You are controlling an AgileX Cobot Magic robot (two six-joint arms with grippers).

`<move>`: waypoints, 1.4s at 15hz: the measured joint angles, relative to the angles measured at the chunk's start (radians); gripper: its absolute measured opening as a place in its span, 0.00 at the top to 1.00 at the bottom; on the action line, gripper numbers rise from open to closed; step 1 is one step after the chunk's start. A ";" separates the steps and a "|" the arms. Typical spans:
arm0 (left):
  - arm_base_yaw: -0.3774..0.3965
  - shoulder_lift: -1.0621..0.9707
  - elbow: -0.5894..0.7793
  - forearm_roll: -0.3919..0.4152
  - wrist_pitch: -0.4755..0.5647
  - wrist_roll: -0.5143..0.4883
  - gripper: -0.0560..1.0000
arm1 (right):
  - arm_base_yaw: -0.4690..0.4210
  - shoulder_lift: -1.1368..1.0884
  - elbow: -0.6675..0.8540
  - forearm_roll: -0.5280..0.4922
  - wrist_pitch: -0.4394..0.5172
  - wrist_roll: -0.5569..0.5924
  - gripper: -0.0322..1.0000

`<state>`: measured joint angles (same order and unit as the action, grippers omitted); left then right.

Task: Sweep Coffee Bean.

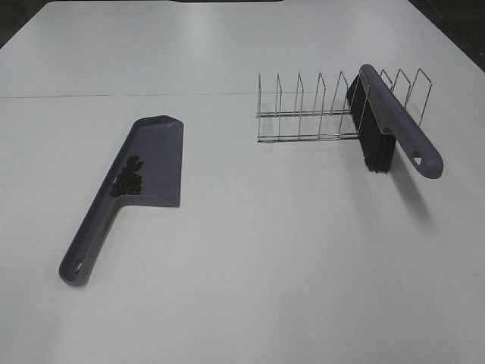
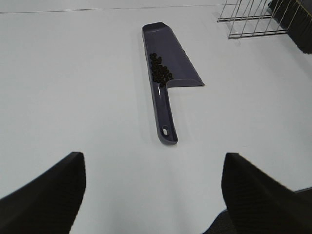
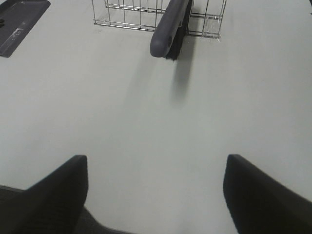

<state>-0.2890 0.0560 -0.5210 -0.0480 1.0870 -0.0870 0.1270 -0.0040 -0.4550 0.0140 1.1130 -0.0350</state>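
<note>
the dustpan [image 1: 144,163] lies flat on the left of the table [image 1: 250,258], handle toward the near edge and mouth toward the right. the beans [image 1: 127,180] sit inside it in one tight cluster against the raised back wall by the handle, which is where a sweep toward the handle would leave them. judging from that, the sweeping looks done, with no loose beans visible on the table.

to the right stands a wire rack [image 1: 318,114], and the brush [image 1: 386,125] is parked in one of its slots, bristles down and handle jutting out toward the near right. it rests there on its own; nothing holds it.

the high view shows neither arm at all. only the wrist views do: the left gripper [image 2: 153,195] hangs with its dark fingers [image 2: 48,195] spread wide and nothing between them, well short of the dustpan handle. the right gripper [image 3: 156,195] is likewise spread and empty, well back from the brush.

the left wrist view gives the clearest look at the beans, showing them bunched just above where the handle joins the pan; it catches only a corner of the rack. the right wrist view shows the brush handle's end poking out past the rack front, plus just a sliver of the dustpan, no bean cluster readable.
</note>
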 joint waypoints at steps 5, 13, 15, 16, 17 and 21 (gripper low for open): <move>0.000 -0.061 0.001 -0.001 -0.003 0.004 0.28 | 0.000 0.000 0.000 0.001 0.003 0.000 0.31; 0.000 -0.063 0.001 -0.006 -0.004 0.014 0.28 | 0.000 0.000 0.000 0.001 0.001 0.000 0.31; 0.002 -0.063 0.001 -0.006 -0.004 0.014 0.28 | 0.000 0.000 0.000 0.001 0.001 0.000 0.31; 0.022 -0.063 0.001 -0.006 -0.004 0.015 0.28 | 0.000 0.000 0.000 0.001 0.001 0.000 0.31; 0.063 -0.063 0.001 -0.006 -0.004 0.015 0.28 | 0.000 0.000 0.000 0.001 0.001 0.000 0.31; 0.237 -0.063 0.001 -0.006 -0.004 0.015 0.28 | 0.000 0.000 0.000 0.001 0.001 0.000 0.31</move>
<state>-0.0520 -0.0070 -0.5200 -0.0540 1.0830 -0.0720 0.1270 -0.0040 -0.4550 0.0150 1.1140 -0.0350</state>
